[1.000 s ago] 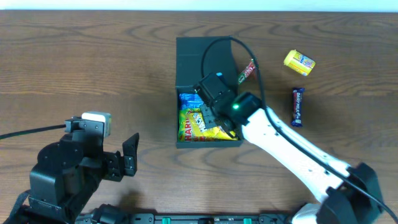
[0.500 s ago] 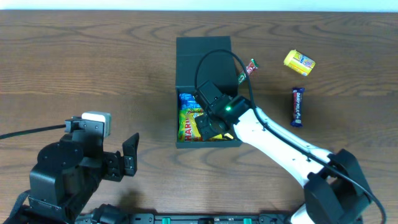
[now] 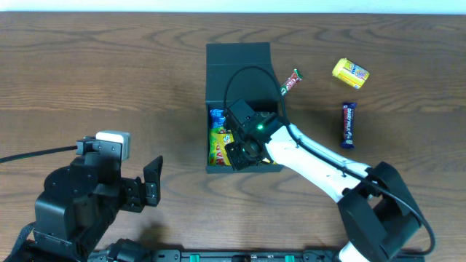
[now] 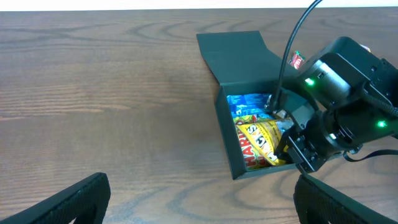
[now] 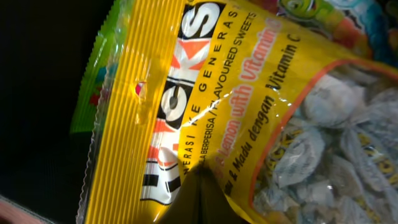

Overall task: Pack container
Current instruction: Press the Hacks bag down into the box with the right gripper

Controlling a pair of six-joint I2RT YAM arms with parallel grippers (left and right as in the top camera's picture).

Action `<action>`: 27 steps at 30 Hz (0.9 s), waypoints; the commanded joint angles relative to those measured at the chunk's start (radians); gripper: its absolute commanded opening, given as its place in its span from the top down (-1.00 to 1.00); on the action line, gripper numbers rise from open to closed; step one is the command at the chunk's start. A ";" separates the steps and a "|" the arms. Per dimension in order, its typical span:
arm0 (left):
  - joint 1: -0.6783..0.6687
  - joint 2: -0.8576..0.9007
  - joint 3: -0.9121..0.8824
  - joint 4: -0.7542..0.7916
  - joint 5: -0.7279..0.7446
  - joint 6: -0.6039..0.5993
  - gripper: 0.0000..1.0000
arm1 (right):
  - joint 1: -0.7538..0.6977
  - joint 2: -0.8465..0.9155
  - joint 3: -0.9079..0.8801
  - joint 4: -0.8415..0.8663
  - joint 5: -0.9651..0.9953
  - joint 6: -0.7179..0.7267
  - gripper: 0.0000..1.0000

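by the near-left corner the left pincer hangs wide open, holding nothing. within the last second the right pincer has closed fully and sunk lower into the container, which sits mid-worktop with its lid flipped back toward the far edge. its tips now bear on the yellow sweet packet — probably tamping it flat, though whether they nip a fold i cannot tell. the right arm stretches in from the near-right corner, wrist tipped down. toward the far-right corner a red-green bar, a dark bar and a yellow pack lie unpacked.
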 commanded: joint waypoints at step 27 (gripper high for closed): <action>0.004 -0.005 0.026 -0.003 -0.004 0.014 -0.91 | -0.011 -0.070 -0.048 0.105 -0.084 -0.030 0.97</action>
